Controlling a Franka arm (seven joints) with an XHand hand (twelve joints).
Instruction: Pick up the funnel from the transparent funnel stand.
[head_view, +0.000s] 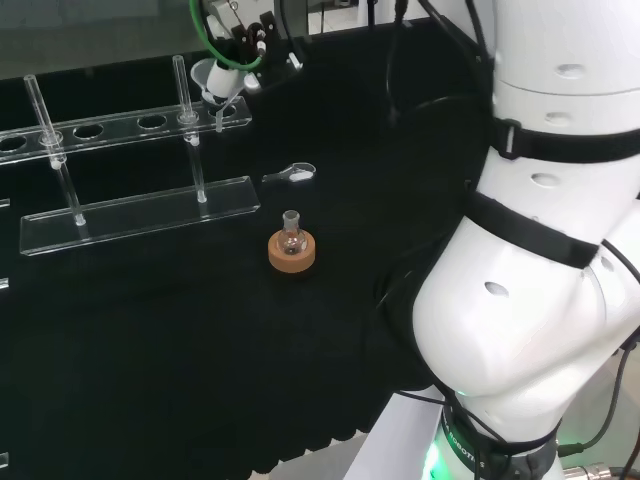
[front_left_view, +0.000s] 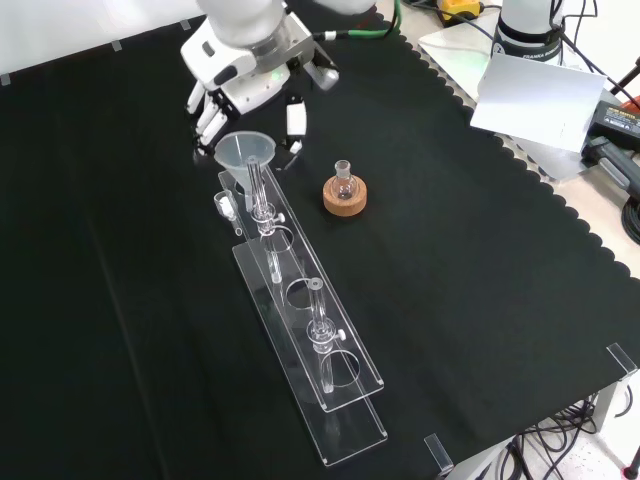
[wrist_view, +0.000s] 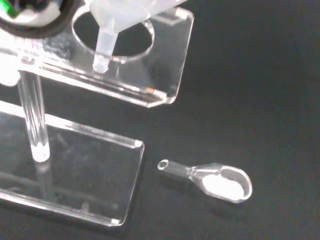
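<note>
Head view: the translucent cone-shaped funnel (head_view: 212, 78) sits tilted at the right end of the clear acrylic funnel stand (head_view: 140, 215), the hand (head_view: 243, 45) just above it; whether its fingers grip cannot be told. A small glass flask (head_view: 291, 232) rests on a cork ring (head_view: 292, 254) near the stand's base.

Front view: the funnel (front_left_view: 245, 152) stands mouth-up at the stand's (front_left_view: 330, 400) far end, fingers (front_left_view: 207, 125) curled beside its rim.

Wrist view: the funnel's stem (wrist_view: 102, 52) slants through the stand's end hole; a clear glass scoop (wrist_view: 220, 180) lies just beside the stand's base
</note>
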